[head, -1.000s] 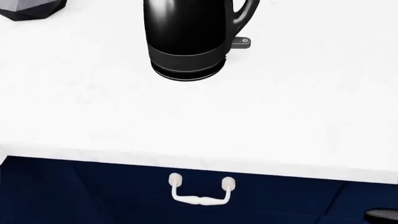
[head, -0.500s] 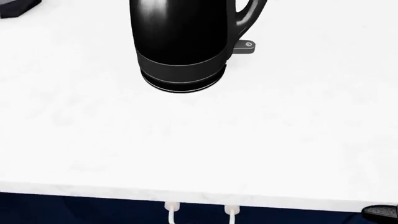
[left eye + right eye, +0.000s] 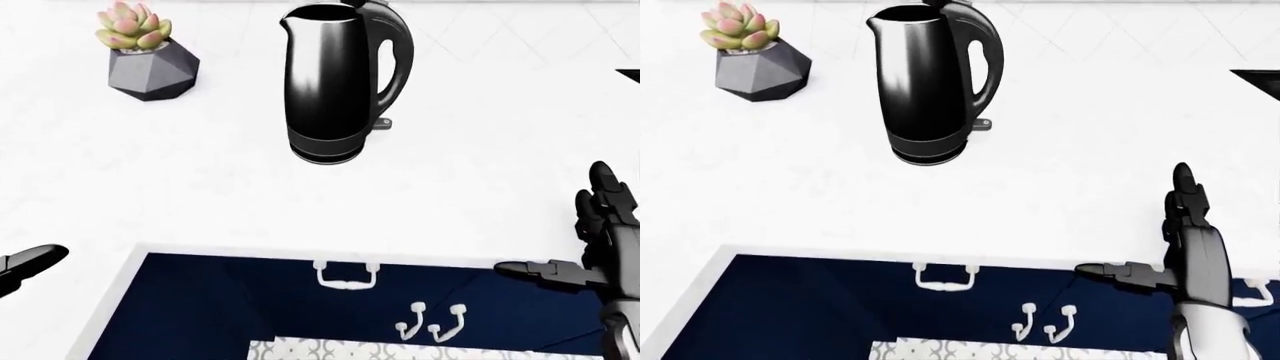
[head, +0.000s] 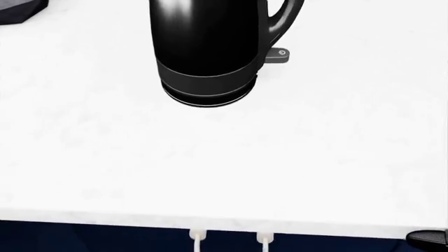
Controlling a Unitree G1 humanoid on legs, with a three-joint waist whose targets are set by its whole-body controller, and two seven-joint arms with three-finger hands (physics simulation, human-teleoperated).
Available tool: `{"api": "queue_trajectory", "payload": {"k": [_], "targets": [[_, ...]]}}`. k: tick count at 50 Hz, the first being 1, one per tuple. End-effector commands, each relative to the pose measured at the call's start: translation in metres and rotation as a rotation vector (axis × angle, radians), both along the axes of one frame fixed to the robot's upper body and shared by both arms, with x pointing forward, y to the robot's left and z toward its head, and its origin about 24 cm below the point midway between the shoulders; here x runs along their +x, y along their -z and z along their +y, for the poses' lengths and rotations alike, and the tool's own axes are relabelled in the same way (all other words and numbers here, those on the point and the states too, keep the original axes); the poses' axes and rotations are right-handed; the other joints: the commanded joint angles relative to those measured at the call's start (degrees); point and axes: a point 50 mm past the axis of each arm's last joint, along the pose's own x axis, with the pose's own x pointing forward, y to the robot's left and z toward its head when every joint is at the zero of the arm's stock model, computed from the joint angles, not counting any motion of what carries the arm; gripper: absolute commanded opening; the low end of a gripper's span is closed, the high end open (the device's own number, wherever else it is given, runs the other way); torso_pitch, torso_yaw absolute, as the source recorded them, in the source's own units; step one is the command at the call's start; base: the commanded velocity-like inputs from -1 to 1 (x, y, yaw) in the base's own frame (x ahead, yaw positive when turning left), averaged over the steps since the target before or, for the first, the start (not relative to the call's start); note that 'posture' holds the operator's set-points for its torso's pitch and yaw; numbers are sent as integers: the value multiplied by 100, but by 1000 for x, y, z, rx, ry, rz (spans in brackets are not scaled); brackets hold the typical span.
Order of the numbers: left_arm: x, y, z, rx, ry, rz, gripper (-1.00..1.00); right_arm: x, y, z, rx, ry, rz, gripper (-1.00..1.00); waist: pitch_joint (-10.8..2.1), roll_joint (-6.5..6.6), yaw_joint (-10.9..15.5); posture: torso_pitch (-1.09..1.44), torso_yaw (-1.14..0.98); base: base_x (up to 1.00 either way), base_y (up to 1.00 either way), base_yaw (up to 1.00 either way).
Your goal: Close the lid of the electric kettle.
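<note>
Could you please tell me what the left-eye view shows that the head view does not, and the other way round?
Only the left-eye view shows the black electric kettle's open top with its lid raised, the pink-green succulent in a grey faceted pot, the robot's open right hand, its left hand's tip and two lower hooks. The head view adds nothing new, only a closer look at the kettle's grey switch tab. Both share the kettle's base, the white marble counter and the white drawer handle.

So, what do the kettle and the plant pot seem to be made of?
The kettle looks like glossy black metal or plastic: bright highlights run down its body, though a render leaves this open. The plant pot looks like matte grey stone or concrete: faceted faces, no shine.
</note>
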Motion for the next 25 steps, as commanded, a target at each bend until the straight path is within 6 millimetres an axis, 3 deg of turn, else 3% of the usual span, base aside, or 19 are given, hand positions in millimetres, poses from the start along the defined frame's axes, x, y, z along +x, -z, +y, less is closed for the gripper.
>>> {"api": "queue_trajectory", "payload": {"k": [1,16,25], "targets": [[-3,-16,-3,63,-3,-65,100,-1,-12,2,-43,-6,-54,100,-64,25,-1,0,0,0,0,0],[-4,-15,-3,91,-5,-51,100,-1,-10,3,-44,-10,-51,100,-89,16,22,-1,0,0,0,0],[-3,-15,-3,98,-11,-42,100,-1,-10,2,-44,-8,-53,100,-342,19,28,-10,0,0,0,0]]}}
